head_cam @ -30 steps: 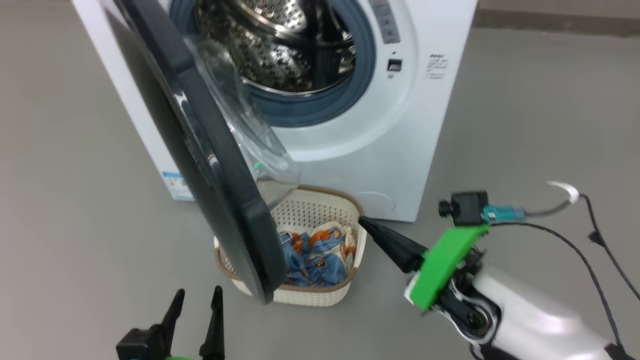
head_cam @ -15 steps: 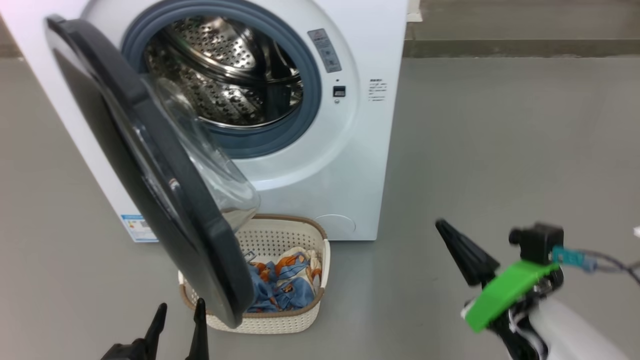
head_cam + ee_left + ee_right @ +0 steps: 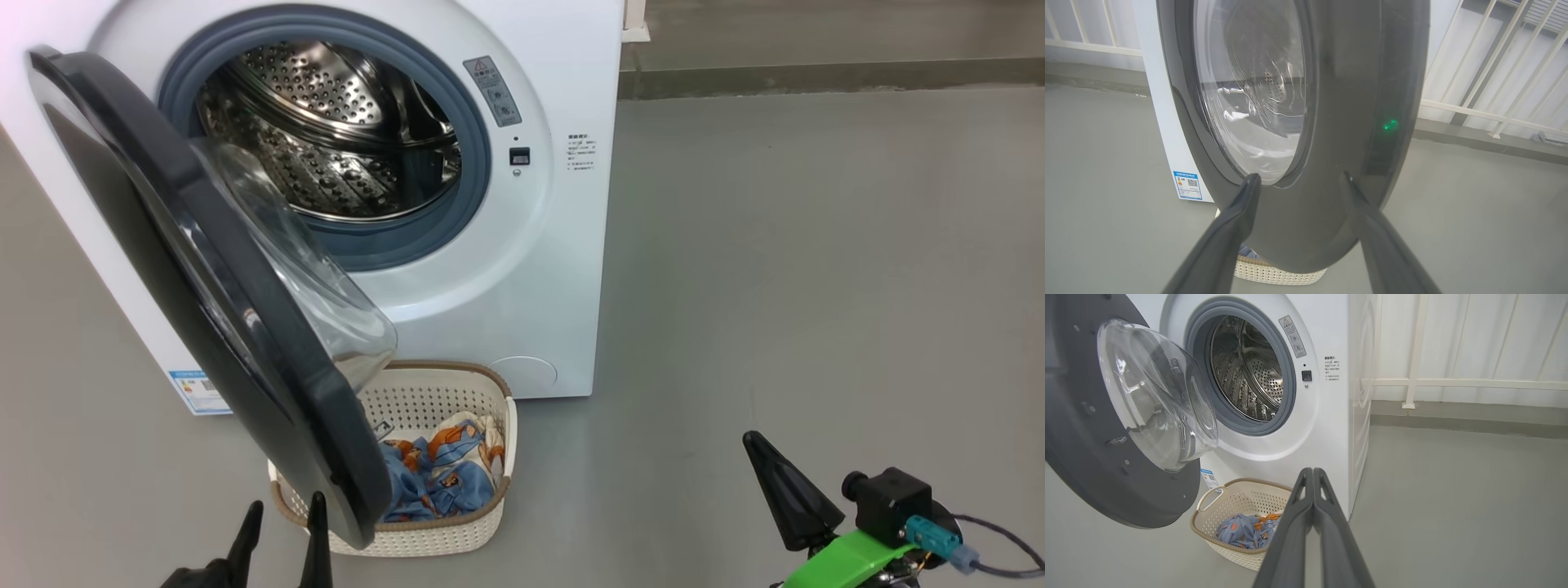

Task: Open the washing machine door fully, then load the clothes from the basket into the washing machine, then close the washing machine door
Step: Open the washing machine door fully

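Head view first. The washing machine (image 3: pixel 563 269) sits upper left with its front toward you. The washing machine door (image 3: pixel 245 310) hinges on the machine's left side and sticks out toward the robot. You see it nearly edge-on, as a long dark band running from upper left down to lower middle. Its glass bowl (image 3: pixel 310 278) faces right, toward the steel drum (image 3: pixel 326 139), and the black outer face points left. The door's lower edge hangs over the left part of the basket (image 3: pixel 441 539). That sits on the floor (image 3: pixel 816 245) right in front of the machine, with the blue-and-orange clothes (image 3: pixel 441 474) inside. Your left gripper (image 3: pixel 286 502) is at the bottom left, fingers spread wide, just beside the door's lower edge. The right gripper (image 3: pixel 759 453) is at the lower right, fingers pressed together, well apart from the basket.

Compared with a second ago, the whole picture has shifted, so the camera moved. The right gripper's tip was right at the basket's right rim then, and it isn't now. The door angle looks the same to me.

Left wrist view: the door's outer face stands upright straight ahead, with the spread fingers framing its lower rim. I can't tell if they touch it. A blue label sticker (image 3: pixel 1188 185) shows on the machine's lower corner.

Right wrist view: the closed fingers point at the machine's front right corner. The basket is low on the left, and the door's inner side faces you.
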Available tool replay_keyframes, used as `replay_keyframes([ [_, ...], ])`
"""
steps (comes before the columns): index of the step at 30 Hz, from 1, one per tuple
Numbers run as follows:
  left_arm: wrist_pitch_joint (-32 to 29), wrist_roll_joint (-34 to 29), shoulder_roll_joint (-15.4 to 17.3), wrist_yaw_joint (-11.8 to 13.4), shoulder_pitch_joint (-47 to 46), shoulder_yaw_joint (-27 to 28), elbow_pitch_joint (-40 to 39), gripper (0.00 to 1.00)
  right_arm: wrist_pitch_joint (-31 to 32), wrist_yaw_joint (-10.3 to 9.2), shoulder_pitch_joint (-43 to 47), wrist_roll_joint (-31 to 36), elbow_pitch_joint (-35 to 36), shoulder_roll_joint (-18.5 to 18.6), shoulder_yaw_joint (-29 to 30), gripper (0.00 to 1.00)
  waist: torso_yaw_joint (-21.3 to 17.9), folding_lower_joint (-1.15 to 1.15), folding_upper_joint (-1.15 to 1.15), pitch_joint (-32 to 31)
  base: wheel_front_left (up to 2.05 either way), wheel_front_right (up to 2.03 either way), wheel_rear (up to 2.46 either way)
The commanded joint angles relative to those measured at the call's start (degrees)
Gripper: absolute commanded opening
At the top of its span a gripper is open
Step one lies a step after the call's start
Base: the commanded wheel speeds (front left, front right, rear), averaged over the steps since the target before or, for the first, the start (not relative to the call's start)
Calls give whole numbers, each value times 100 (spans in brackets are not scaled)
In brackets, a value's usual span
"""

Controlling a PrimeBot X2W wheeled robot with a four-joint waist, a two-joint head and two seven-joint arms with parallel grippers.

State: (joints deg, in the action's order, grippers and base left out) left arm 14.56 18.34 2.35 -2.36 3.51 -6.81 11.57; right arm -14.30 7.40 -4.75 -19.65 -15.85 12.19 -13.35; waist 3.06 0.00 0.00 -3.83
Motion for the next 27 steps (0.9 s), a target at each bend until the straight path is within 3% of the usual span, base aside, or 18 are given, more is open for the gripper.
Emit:
replay_keyframes([
  [1, 44, -70, 53, -23, -133, 207, -165, 100, -69, 9, -44, 76, 192, -30, -48, 0, -9, 0, 0, 1, 0, 0, 0],
  [5, 44, -83, 53, -24, -127, 244, -168, 100, -69, 9, 166, 587, 377, -335, 399, 0, -47, 0, 0, 3, 0, 0, 0],
  [7, 44, -85, 53, -24, -126, 265, -170, 100, -70, 9, 259, 827, 468, -492, 652, 100, -59, 0, 0, 4, 0, 0, 0],
  [14, 44, -100, 53, -35, -117, 309, -161, 100, -70, 9, 416, 1136, 573, -782, 931, 100, -106, 0, 0, 4, 0, 0, 0],
  [27, 44, -109, 53, -36, -123, 280, -110, 100, -70, 9, 445, 1338, 580, -884, 1046, 100, -28, 0, 0, 42, 0, 0, 0],
])
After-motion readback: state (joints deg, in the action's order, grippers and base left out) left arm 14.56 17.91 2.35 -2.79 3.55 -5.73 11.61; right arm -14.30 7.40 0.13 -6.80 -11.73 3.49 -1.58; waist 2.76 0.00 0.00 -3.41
